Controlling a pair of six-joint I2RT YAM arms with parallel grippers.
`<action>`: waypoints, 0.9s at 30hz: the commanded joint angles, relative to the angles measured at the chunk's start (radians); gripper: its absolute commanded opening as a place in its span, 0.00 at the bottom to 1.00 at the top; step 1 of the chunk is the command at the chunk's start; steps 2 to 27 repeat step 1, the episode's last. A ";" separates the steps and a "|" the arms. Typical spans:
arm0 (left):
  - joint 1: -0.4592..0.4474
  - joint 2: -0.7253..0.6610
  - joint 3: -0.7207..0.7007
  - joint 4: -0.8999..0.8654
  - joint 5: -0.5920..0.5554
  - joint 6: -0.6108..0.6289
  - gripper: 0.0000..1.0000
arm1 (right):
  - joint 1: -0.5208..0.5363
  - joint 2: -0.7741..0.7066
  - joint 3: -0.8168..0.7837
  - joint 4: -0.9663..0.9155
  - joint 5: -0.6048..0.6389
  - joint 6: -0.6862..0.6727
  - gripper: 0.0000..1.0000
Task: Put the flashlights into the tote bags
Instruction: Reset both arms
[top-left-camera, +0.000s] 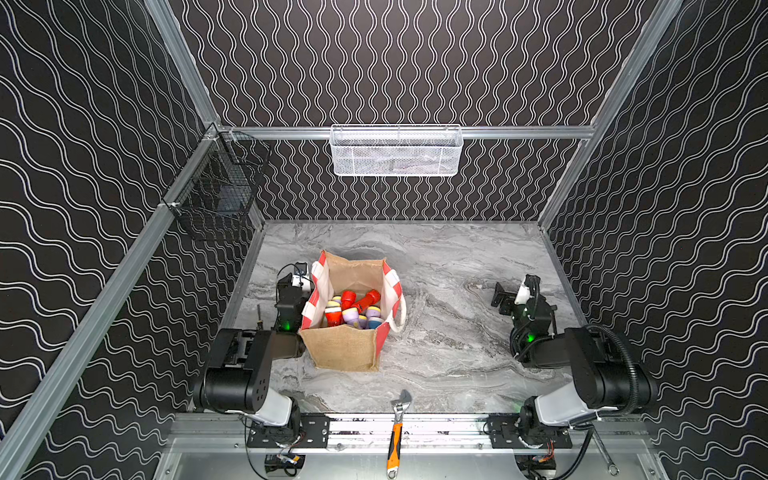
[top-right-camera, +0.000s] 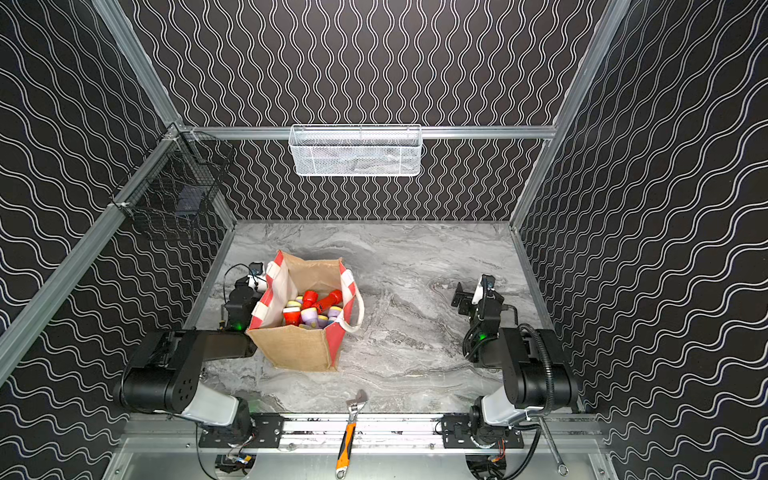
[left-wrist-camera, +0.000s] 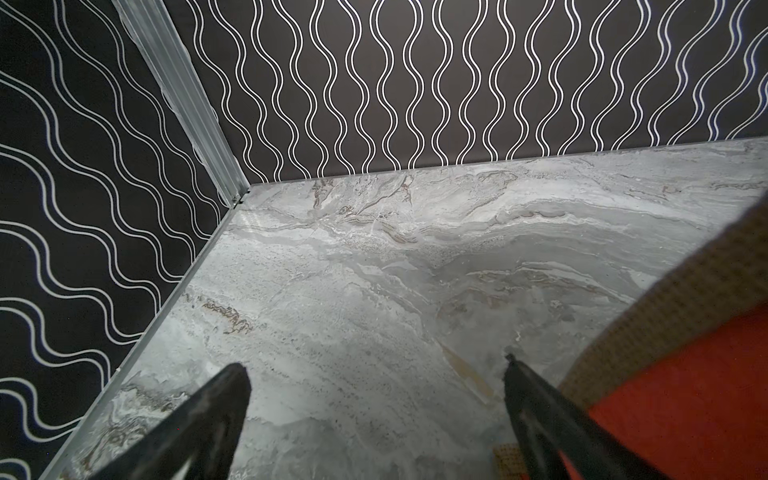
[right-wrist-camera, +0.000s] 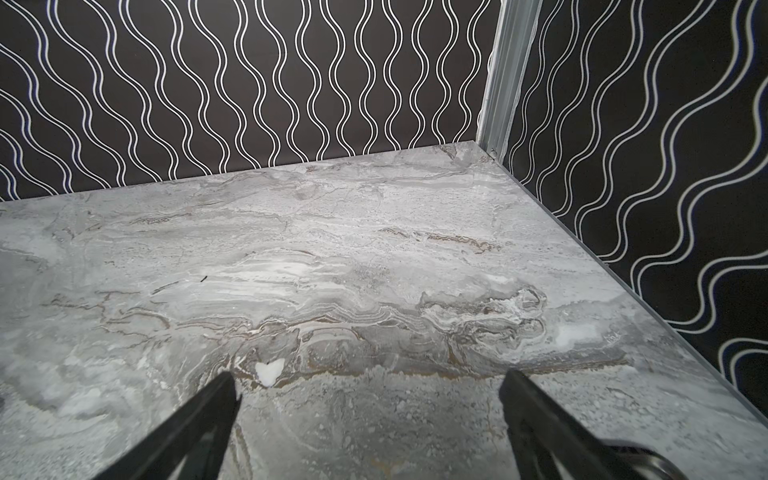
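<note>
The tote bag (top-left-camera: 345, 347) (top-right-camera: 296, 349) stands upright and open on the left half of the marble table, tan jute with red-and-white side panels. Several flashlights (top-left-camera: 353, 309) (top-right-camera: 311, 309), red and lilac, some yellow-rimmed, lie piled inside it. My left gripper (top-left-camera: 300, 269) (left-wrist-camera: 374, 363) is low beside the bag's left panel, open, with only bare table between its fingers. The bag's red side (left-wrist-camera: 685, 395) shows at that view's edge. My right gripper (top-left-camera: 502, 297) (top-right-camera: 461, 299) (right-wrist-camera: 369, 375) hovers open and empty over the right side of the table.
An orange-handled adjustable wrench (top-left-camera: 397, 432) (top-right-camera: 349, 432) lies across the front rail. A white mesh basket (top-left-camera: 395, 151) hangs on the back wall, a black wire basket (top-left-camera: 216, 187) on the left wall. A steel spanner (top-left-camera: 602, 451) lies at the front right.
</note>
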 joint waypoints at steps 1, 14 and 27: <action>-0.001 -0.003 -0.001 0.014 0.008 0.005 0.99 | 0.000 0.000 0.000 0.053 -0.004 -0.006 1.00; -0.001 -0.003 -0.001 0.014 0.008 0.005 0.99 | 0.000 0.000 0.000 0.053 -0.004 -0.006 1.00; -0.001 -0.003 -0.001 0.014 0.008 0.005 0.99 | 0.000 0.000 0.000 0.053 -0.004 -0.006 1.00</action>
